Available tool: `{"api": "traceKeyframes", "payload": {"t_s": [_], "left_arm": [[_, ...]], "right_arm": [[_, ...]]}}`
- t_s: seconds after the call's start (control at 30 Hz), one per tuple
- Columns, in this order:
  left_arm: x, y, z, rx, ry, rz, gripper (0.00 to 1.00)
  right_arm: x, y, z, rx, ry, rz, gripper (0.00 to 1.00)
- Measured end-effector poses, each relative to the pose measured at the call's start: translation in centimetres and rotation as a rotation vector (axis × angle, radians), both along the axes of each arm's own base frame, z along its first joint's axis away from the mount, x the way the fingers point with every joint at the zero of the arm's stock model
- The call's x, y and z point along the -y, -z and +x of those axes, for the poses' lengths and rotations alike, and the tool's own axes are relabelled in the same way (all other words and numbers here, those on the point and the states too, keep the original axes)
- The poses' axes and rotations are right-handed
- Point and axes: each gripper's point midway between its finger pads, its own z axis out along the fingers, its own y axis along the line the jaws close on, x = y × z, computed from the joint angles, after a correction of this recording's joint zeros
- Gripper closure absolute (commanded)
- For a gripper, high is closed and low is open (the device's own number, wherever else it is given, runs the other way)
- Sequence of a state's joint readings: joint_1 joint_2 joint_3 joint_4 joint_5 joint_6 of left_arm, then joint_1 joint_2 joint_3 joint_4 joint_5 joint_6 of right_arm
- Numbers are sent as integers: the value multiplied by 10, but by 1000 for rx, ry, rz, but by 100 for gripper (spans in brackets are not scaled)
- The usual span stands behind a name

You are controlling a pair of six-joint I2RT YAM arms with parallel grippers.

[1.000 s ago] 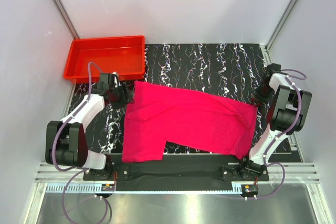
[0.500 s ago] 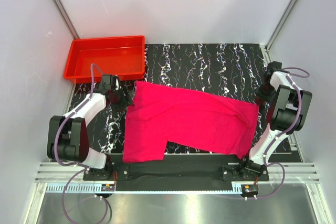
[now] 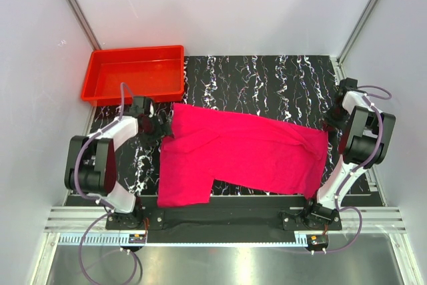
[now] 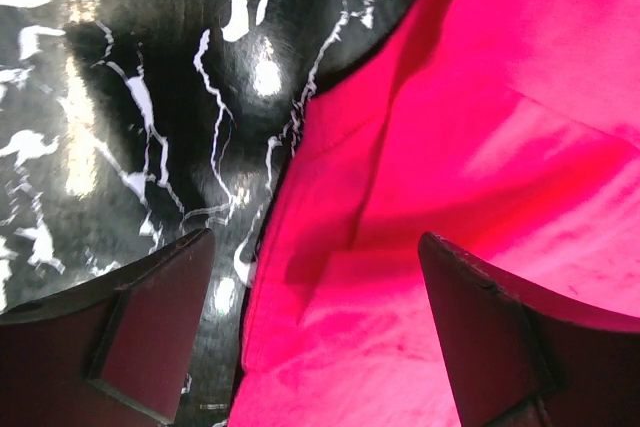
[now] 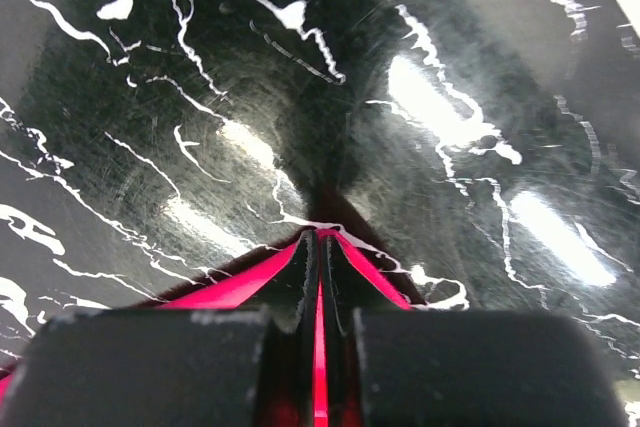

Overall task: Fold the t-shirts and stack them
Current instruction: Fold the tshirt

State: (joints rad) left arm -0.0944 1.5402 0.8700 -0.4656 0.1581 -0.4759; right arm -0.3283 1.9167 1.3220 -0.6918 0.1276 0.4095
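The tray (image 3: 133, 50) sits at the far left corner of the counter (image 3: 267, 78), and nothing is in it yet. Just beside it my left pincer (image 4: 318, 242) is spread wide over the left edge of the shirt (image 3: 247, 151), one finger above bare counter and the other above cloth. If I close from here I may take only a ripple of the top layer, or miss the hem and scrape the counter, I think.

The shirt lies spread out but askew across the middle of the counter, its near left part reaching the front edge. An uneven pull could drag that part off, or set a crooked fold.

On the right, my right pincer (image 5: 320, 247) is pressed together on a thin sliver of the shirt's edge. So shallow a bite could slip out as soon as I lift or tug.

I can read no brand, label or writing on anything.
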Motion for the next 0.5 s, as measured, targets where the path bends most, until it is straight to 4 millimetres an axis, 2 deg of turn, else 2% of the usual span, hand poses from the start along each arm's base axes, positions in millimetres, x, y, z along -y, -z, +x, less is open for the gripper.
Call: {"api": "traceKeyframes", "payload": {"t_s": [0.1,0.23,0.27,0.33,0.37,0.4,0.5], "left_arm": [[2,8,3,-23,-9,-13,18],[8,9,22,11,-23,-45,39],[10,9,26,18,-29,-56,51],[14,12,31,25,-41,-81,67],[16,14,32,21,-48,-92,87],[17,15,33,24,-53,-102,98],[19,16,33,26,-66,-117,100]], "right_arm": [[-3,5,1,-4,-5,19,99],[-5,6,3,3,-11,33,99],[-6,5,4,6,-13,39,99],[-7,5,6,10,-15,44,100],[-7,6,8,14,-16,49,100],[-8,6,11,20,-19,54,100],[-7,5,17,31,-22,60,100]]}}
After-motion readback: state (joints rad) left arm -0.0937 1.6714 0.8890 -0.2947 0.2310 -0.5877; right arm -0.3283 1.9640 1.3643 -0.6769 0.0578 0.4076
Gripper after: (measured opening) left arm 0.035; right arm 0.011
